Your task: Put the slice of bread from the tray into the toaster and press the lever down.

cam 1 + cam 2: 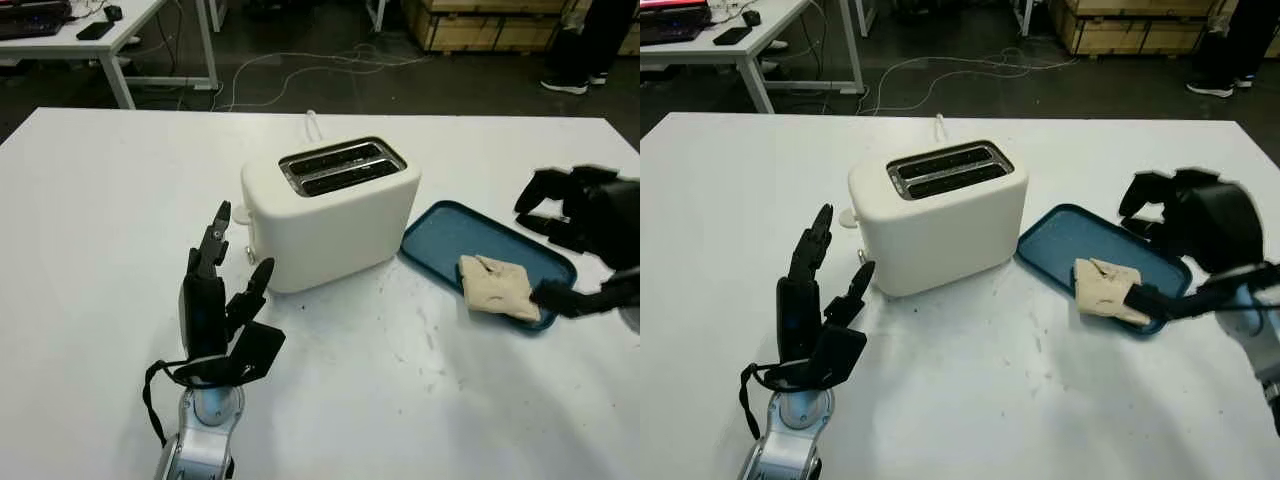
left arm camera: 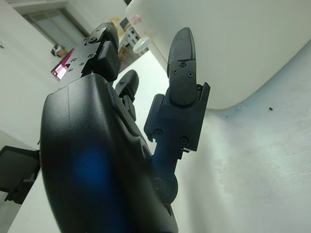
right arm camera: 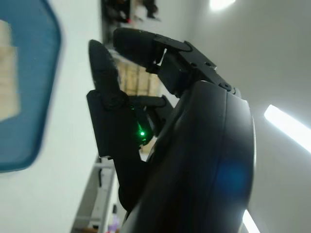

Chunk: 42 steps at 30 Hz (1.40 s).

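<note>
our right hand (image 1: 1185, 245) is starting to open, holding nothing, just beside the bread (image 1: 1103, 288), ready to grasp it; left hand (image 1: 810, 300) idles open near the toaster (image 1: 940, 225).

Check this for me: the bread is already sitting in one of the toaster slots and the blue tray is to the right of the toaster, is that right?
Not quite. The bread is not in the toaster; it lies on the blue tray, with the right hand at the tray's right end by the bread. The left eye view shows both slots without bread. The tray is indeed to the right of the toaster.
</note>
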Tool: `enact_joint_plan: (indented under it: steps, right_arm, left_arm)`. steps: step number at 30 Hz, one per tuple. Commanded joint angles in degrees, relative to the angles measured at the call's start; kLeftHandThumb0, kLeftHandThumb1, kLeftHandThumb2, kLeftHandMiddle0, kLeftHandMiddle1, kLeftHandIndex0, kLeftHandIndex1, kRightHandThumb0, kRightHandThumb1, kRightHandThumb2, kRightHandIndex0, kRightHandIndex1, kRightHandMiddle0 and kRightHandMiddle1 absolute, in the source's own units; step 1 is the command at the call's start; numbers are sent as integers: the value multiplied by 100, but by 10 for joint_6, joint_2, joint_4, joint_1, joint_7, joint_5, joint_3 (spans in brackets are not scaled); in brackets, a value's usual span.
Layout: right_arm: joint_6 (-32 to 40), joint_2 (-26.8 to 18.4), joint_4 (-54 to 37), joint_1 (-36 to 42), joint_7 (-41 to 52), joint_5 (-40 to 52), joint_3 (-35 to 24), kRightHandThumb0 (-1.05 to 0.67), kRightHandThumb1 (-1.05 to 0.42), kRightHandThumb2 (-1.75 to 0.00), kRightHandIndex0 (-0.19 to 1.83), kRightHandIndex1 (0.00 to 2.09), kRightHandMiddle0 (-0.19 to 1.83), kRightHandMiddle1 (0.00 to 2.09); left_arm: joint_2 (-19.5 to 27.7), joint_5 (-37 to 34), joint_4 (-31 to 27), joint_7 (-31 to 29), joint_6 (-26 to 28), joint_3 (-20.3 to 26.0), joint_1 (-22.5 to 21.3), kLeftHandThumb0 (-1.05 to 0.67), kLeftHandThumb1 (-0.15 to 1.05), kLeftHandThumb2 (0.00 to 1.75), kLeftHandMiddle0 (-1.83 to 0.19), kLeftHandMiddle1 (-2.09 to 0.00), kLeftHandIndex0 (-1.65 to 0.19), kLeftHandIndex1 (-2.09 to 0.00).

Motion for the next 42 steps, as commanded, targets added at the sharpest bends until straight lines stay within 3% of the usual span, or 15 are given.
enact_joint_plan:
  steps: [1, 7, 15, 25, 31, 42]
  right_arm:
    - [16, 8, -56, 37, 11, -16, -7, -58, -77, -1, 63, 14, 75, 5]
    - [63, 34, -169, 124, 12, -82, -15, -73, -76, 0, 30, 0, 48, 0]
    - [90, 71, -207, 181, -36, -179, -10, -85, -80, -1, 19, 0, 33, 0]
    - [185, 104, -122, 138, -83, -296, 48, -82, -80, -1, 24, 1, 38, 1]
    - [197, 122, -62, 110, -121, -280, 62, -69, -78, 0, 30, 3, 41, 2]
    - [206, 120, 35, 58, -168, -270, 92, -61, -81, -1, 31, 2, 40, 2]
  left_arm:
    - [-8, -1, -4, -1, -3, -1, 1, -47, 92, 34, -6, -57, -25, 0]
    - [-5, 2, 1, 3, -9, 0, 0, -47, 92, 35, -7, -57, -25, -1]
    - [-3, -3, 3, -2, -11, 2, -2, -49, 92, 35, -7, -56, -25, 0]
    - [-6, -7, 1, -5, -11, 4, 0, -48, 92, 34, -7, -55, -25, 0]
    - [-2, -5, 3, -7, -13, 6, -2, -48, 92, 34, -8, -55, -25, 0]
    - [-5, -3, 0, -9, -10, 4, -2, -47, 92, 33, -7, -56, -25, 0]
